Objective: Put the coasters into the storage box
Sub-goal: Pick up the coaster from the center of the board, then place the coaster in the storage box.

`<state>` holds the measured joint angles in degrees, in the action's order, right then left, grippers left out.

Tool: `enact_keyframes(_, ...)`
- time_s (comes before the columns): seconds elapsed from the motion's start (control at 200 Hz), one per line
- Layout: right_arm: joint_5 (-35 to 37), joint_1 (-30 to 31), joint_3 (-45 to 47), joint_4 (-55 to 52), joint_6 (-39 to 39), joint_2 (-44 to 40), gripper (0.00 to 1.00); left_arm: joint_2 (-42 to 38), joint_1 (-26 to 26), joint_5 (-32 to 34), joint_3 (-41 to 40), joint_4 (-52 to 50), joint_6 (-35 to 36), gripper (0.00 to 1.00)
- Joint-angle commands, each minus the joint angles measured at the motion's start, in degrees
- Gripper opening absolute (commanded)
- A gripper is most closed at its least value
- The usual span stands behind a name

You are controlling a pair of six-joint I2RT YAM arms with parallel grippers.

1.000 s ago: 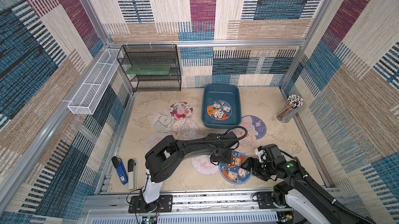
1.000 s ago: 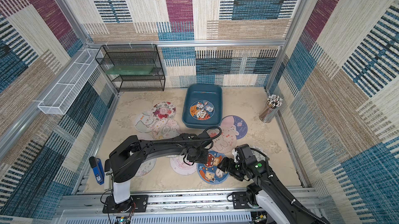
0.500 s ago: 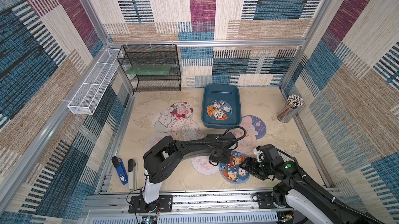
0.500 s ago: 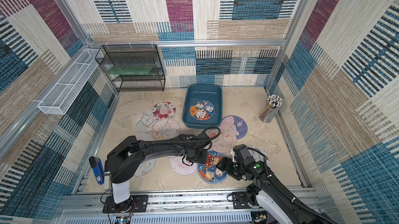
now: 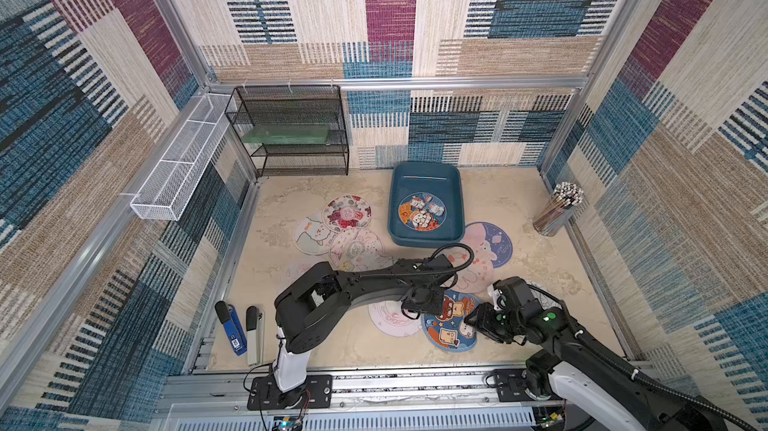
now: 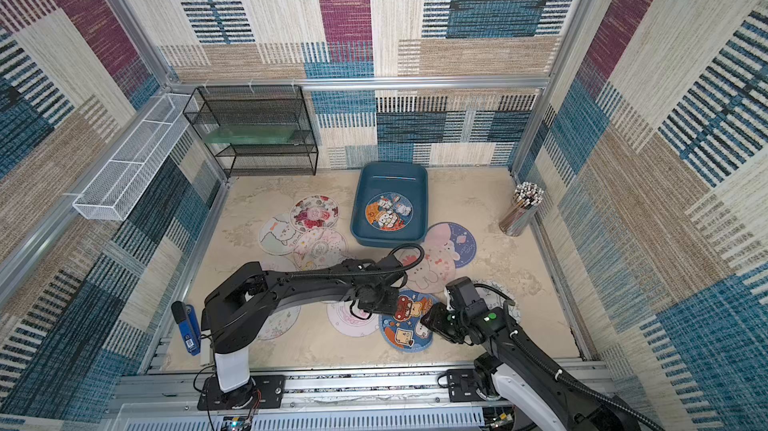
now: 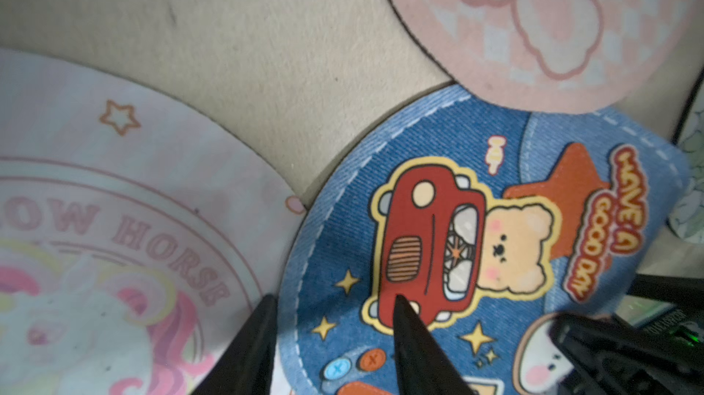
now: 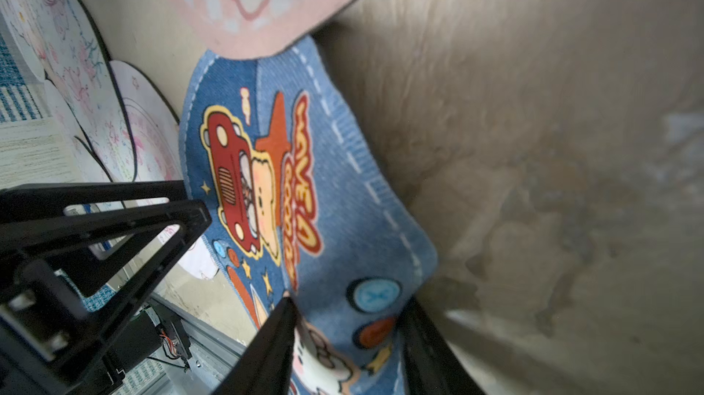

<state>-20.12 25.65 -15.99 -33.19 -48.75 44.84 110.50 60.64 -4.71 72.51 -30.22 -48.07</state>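
A blue denim-print coaster (image 5: 451, 327) (image 6: 405, 327) with a red car and a bear lies at the front of the table. My left gripper (image 5: 417, 307) (image 7: 331, 301) is open at its left edge, one fingertip (image 7: 404, 320) on the print and the other beside it on a pink unicorn coaster (image 7: 114, 240). My right gripper (image 5: 473, 321) (image 8: 348, 309) is open at the opposite edge, which lies wavy and raised between the jaws (image 8: 343, 191). The teal storage box (image 5: 428, 241) (image 6: 390, 238) holds one orange-and-blue coaster (image 5: 422, 210). Several more coasters (image 5: 347, 212) lie around.
A black mesh rack (image 5: 291, 133) and a white mesh tray (image 5: 178, 158) stand at the back left. A cup of pencils (image 5: 559, 208) is by the right wall. Two handled tools (image 5: 232, 327) lie front left. A pink bear coaster (image 5: 473, 273) overlaps the blue one's far edge.
My right gripper has barely moved at the blue coaster's edge, but its jaws have narrowed a good deal. The left gripper has hardly moved.
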Motion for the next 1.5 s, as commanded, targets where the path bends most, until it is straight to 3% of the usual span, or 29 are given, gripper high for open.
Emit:
enact_keyframes(0.0,2.54,0.03,0.01,-0.75,0.45,0.97,0.41,1.45,0.29,-4.21,-1.05,-1.34,-0.39,0.49)
enact_keyframes(0.341,3.96,0.07,-6.37,-4.49,3.33,1.29,0.12,-0.02,-0.06,-5.11,-0.75,-1.25,-0.97,0.49)
enact_keyframes(0.681,5.40,-2.74,-29.67,-16.89,11.91,8.35,0.11,-14.06,-7.23,-2.63,1.10,-5.20,-2.16,0.71)
enact_keyframes(1.047,1.49,-6.46,-57.16,-13.70,17.94,29.53,0.12,-27.10,-18.86,-3.06,-7.85,-8.37,1.56,0.77)
enact_keyframes(1.497,-0.65,-8.17,-82.47,-0.18,17.91,59.91,0.13,-32.83,-25.69,-5.87,-16.22,-6.24,3.88,0.79)
